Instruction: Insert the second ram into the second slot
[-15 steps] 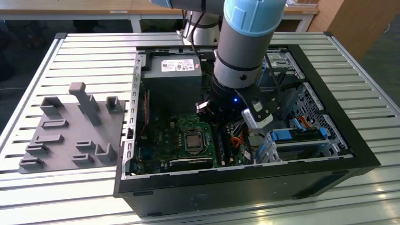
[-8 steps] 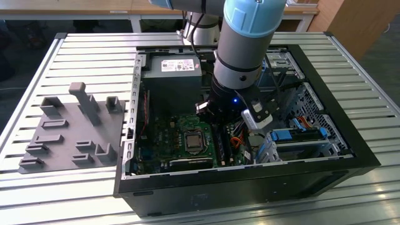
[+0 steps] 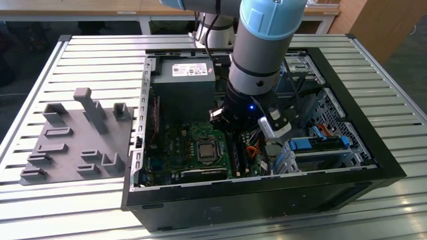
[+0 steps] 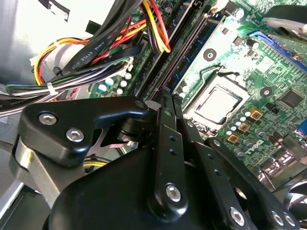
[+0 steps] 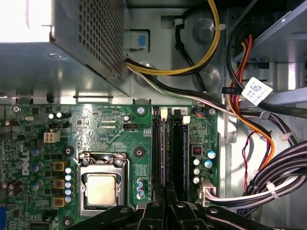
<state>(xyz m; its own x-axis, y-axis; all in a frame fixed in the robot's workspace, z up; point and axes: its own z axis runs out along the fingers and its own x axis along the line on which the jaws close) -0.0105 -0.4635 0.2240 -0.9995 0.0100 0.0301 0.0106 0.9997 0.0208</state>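
My gripper (image 3: 234,133) reaches down into the open computer case (image 3: 267,185), just above the motherboard. In both wrist views its black fingers (image 5: 158,211) are pressed together, gripper (image 5: 166,190) shut, with nothing that I can make out between them. Just beyond the fingertips (image 4: 164,112) run the long black memory slots (image 5: 158,148), side by side next to the processor socket (image 5: 101,189). They also show in the second wrist view as the memory slots (image 4: 184,48). One slot shows a bare row of contacts. Blue ram sticks show in the slots, by the fingertips.
The grey power supply (image 3: 183,80) stands close behind the slots. Thick cable bundles (image 5: 268,182) hang beside them. Drive bays with blue latches (image 3: 313,145) fill the case at the exterior view's right. A grey holder fixture (image 3: 73,145) lies on the slatted table at the exterior view's left.
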